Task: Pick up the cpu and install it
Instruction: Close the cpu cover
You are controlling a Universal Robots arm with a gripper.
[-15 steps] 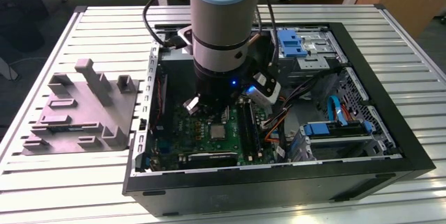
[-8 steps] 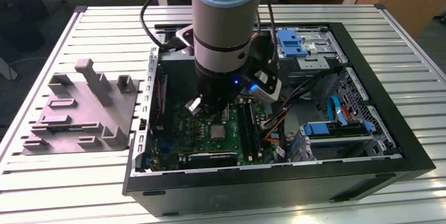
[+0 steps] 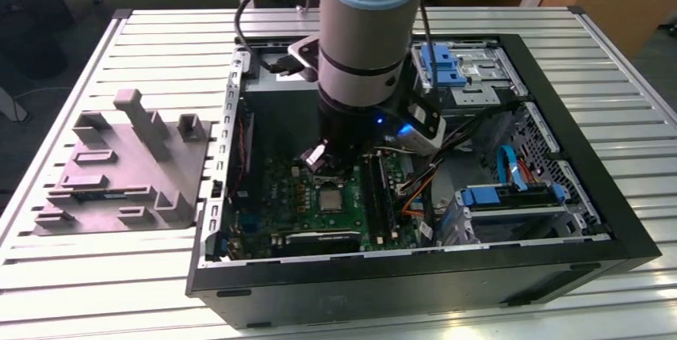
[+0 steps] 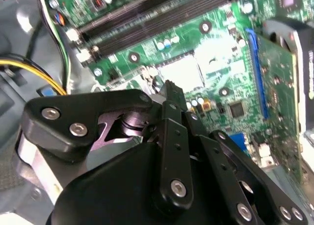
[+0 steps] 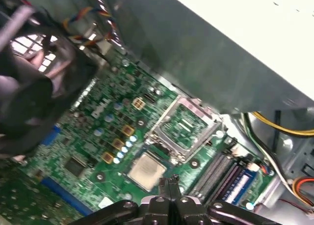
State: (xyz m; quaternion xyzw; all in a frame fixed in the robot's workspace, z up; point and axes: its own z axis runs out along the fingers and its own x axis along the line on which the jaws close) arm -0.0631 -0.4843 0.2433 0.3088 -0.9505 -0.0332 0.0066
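Now | tool [image 5: 170, 182] closed, empty | cpu [image 5: 145, 169] seated in socket

No legible text, labels or numbers on the boards, case or tray

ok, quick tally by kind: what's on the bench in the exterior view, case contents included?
case: 1
board: 1
cpu: 1
tray: 1
arm: 1
Total: 5
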